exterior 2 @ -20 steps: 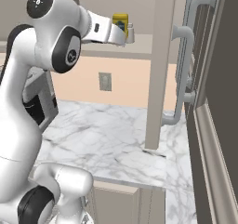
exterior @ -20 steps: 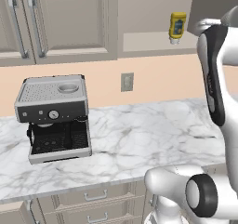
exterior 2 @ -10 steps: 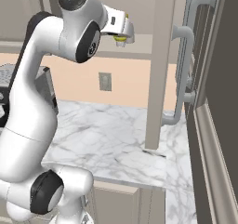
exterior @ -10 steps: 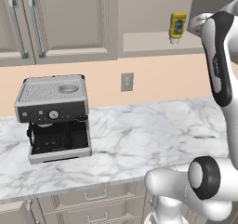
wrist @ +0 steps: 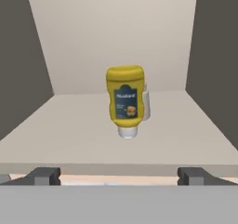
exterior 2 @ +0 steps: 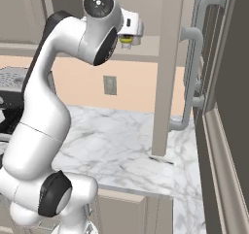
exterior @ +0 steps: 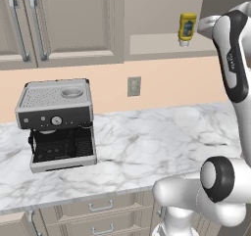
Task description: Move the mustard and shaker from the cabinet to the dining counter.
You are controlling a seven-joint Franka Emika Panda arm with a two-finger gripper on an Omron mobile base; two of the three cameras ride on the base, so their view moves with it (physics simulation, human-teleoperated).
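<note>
The mustard (wrist: pixel 124 100) is a yellow squeeze bottle that stands cap-down on the shelf of the open cabinet (wrist: pixel 83 139). It also shows on that shelf as the mustard (exterior: pixel 187 27). The white shaker (wrist: pixel 146 105) peeks out right behind it, mostly hidden. My gripper (wrist: pixel 120 175) is open, level with the shelf's front edge and a short way in front of the bottle, with nothing between its fingers. In the right base view the hand covers most of the mustard (exterior 2: pixel 125 42). The dining counter is out of view.
The open cabinet door (exterior 2: pixel 168 68) juts out to the right of my arm, beside long bar handles (exterior 2: pixel 190 77). Below lie the marble worktop (exterior: pixel 162 142) with a coffee machine (exterior: pixel 59 122), a wall outlet (exterior: pixel 134 86) and drawers (exterior: pixel 103 208).
My arm has swung its elbow up and over, and the hand has squared up in front of the cabinet opening. The mustard has stayed put and the jaws have stayed open.
</note>
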